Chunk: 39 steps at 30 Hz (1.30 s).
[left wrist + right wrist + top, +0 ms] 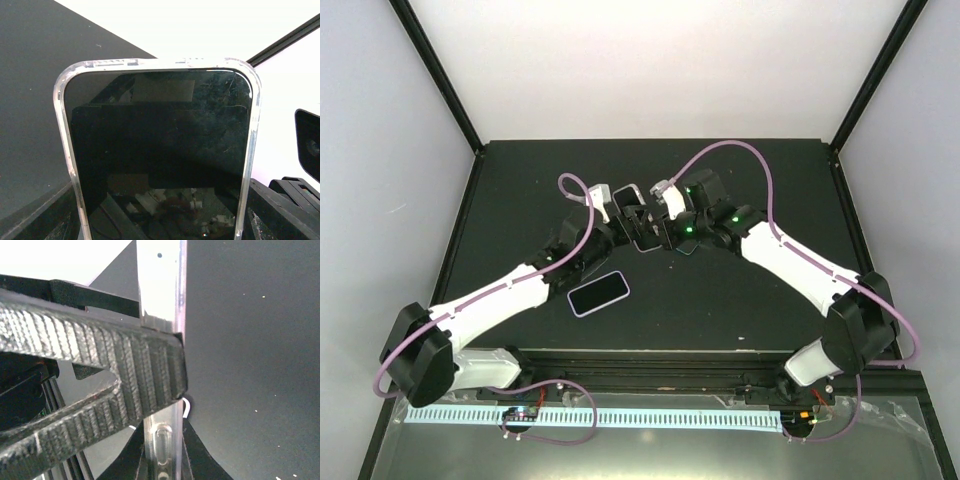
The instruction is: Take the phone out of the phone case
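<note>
The phone [160, 140], with a dark glossy screen, sits inside a clear phone case [156, 62]. Both are held upright above the middle of the black table, between the two arms [634, 205]. My left gripper [618, 222] is shut on the case's lower part, with its black fingers [282, 210] at either side. My right gripper [658, 230] is closed, and its ribbed fingertip [150, 365] lies across the case's side edge [160, 300]. A thin white rim of something on the table shows just under that fingertip. The phone's bottom end is hidden.
A second phone [598, 293] with a dark screen and a pale lilac rim lies flat on the black table [740, 300], near the left forearm. Purple cables [760, 170] loop over both arms. Black frame posts stand at the table's back corners.
</note>
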Motion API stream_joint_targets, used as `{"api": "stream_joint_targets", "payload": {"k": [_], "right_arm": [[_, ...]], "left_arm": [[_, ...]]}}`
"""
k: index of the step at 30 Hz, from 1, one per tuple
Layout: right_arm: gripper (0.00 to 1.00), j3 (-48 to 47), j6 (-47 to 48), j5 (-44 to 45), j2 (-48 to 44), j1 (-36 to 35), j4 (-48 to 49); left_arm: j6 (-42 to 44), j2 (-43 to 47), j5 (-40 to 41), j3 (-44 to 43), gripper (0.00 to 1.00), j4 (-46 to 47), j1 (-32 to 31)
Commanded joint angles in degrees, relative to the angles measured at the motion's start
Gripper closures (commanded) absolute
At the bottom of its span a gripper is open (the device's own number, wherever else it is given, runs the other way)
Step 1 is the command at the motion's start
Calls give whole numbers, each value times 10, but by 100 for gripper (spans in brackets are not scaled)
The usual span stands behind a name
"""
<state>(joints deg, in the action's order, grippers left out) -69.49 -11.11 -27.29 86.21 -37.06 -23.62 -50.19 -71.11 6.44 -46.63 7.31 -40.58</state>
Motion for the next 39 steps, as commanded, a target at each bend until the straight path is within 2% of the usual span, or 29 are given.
{"api": "stream_joint_targets", "payload": {"k": [1,3,4,10,12,15,17,20,26,33,39], "right_arm": [[99,-8,-5,-17,-3,7,-2],[99,-4,2,-18,-14,8,-7],[99,-2,10,-21,-20,9,-11],[99,27,98,-75,-81,27,-42],[99,22,170,-104,-96,29,-81],[99,-4,305,-164,-100,29,-183],[99,-29,406,-190,-95,29,-287],[99,-67,516,-185,-82,28,-414],[99,-115,583,-163,-71,22,-524],[99,-155,597,-140,-31,-16,-585],[99,-165,570,-125,-9,-49,-577]], "left_arm": [[25,31,25,-12,25,24,1],[38,40,25,-22,7,-13,4],[46,48,21,-25,2,-30,7],[140,150,-95,34,1,-47,35],[189,192,-127,39,1,-84,40],[270,244,-165,39,1,-164,41],[317,279,-207,45,2,-192,41],[370,309,-288,49,3,-216,41],[423,299,-426,49,15,-250,40],[440,257,-474,43,29,-245,38],[443,222,-526,26,60,-248,35]]}}
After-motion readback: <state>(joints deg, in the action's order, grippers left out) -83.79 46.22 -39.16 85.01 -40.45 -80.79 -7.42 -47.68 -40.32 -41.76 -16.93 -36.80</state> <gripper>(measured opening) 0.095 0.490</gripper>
